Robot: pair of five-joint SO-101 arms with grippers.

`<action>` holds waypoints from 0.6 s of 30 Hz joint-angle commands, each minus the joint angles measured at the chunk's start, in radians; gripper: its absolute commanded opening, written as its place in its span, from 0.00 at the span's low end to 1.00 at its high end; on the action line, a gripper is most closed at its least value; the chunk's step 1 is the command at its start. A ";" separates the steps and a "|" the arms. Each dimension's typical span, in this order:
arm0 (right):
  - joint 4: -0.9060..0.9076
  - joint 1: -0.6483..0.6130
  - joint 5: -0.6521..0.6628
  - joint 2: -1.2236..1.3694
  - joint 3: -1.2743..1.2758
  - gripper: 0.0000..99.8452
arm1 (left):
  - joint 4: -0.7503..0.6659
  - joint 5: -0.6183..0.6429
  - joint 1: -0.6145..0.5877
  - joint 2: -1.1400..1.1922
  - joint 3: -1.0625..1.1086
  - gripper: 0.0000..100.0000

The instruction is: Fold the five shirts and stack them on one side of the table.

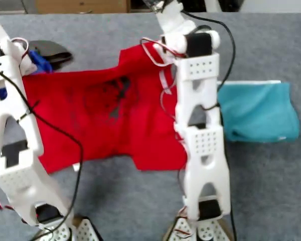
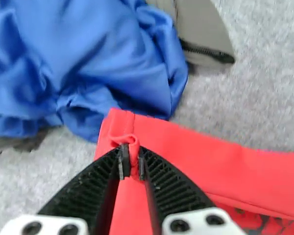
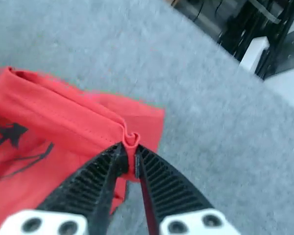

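L tool [image 2: 130, 164] & R tool [image 3: 129, 159] both clamped tight, jaws nearly meeting.

White printed arms [image 1: 203, 140], perforated panels [image 1: 206, 143], black servo blocks [image 1: 198, 44], thin black and red cables [image 1: 234, 47], ribbed black fingers [image 2: 95, 181]

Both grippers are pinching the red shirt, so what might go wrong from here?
1. The left gripper and right gripper each hold just a small pucker of the red shirt at its hem, so it may slip out mid-fold.
2. The blue shirt lies right beside the corner the left gripper holds and might get dragged along.
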 commanded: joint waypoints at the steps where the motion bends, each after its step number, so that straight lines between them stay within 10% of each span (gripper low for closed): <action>1: 0.028 0.016 -0.015 -0.120 -0.042 0.00 | -0.100 -0.011 0.020 -0.206 0.311 0.02; 9: 0.031 0.036 0.008 -0.249 0.125 0.00 | -0.502 -0.018 0.046 -0.756 1.122 0.02; 18: 0.008 0.024 0.006 -0.495 0.638 0.00 | -0.509 -0.012 -0.017 -0.627 1.117 0.02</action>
